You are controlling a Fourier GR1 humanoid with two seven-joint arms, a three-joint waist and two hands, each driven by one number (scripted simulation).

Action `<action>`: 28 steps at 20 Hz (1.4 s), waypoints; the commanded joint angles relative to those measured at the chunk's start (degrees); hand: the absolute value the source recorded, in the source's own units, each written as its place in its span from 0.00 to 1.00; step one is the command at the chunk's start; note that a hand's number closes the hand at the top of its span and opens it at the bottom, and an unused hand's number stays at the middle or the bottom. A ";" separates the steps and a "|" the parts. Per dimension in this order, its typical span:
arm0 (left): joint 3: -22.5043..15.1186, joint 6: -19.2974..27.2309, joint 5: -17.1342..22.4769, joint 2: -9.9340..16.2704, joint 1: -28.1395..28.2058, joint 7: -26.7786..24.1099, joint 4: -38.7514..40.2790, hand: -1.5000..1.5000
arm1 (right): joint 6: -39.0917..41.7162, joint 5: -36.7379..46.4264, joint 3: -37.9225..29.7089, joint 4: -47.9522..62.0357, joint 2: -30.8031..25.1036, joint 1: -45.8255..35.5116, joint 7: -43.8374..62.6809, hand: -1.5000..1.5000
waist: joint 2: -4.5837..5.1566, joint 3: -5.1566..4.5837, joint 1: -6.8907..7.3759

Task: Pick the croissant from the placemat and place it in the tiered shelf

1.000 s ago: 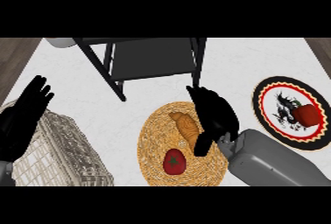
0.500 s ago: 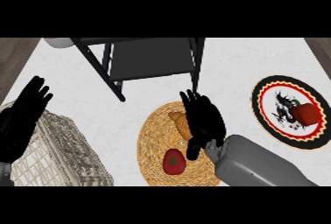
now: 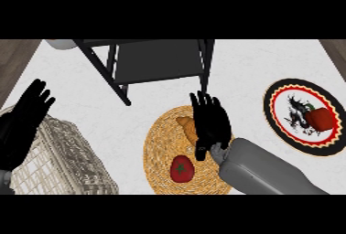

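One black right hand [image 3: 211,124] has slid left over the woven placemat [image 3: 162,173] since a second ago — fingers straight, holding nothing, now partly covering the croissant [image 3: 188,127] beside a tomato [image 3: 181,167]. Grasp looks imminent — the tiered shelf [image 3: 159,61] waits behind. The left hand [image 3: 24,123] rests open at left.

Right hand [image 3: 211,122] in centre of head view, black, fingers straight and pointing toward the top edge, close together, palm facing down; thumb points down-left near the wrist; right forearm [image 3: 263,171] grey, thick, comes in from lower right edge and slants up-left to the wrist; left hand [image 3: 24,123] at left edge, open, fingers straight and spread slightly, pointing up and a little right; resting there; its wrist and forearm mostly cut off by the lower left corner; the two hands are well apart.
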 commanded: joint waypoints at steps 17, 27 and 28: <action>-5.59 -0.19 0.78 -4.90 3.39 2.69 8.83 0.50 | 0.92 1.61 4.37 9.22 4.26 2.35 -12.09 1.00 | 2.05 -3.16 0.08; -6.09 -0.56 0.98 -4.35 4.99 2.62 7.08 0.50 | -3.50 -0.32 1.63 10.73 15.38 2.38 -12.41 1.00 | 1.57 -3.15 1.42; -6.73 -0.97 1.31 -4.76 3.80 2.81 7.16 0.50 | -3.69 -1.75 1.96 9.59 17.43 1.34 -10.24 1.00 | 1.90 -3.19 1.92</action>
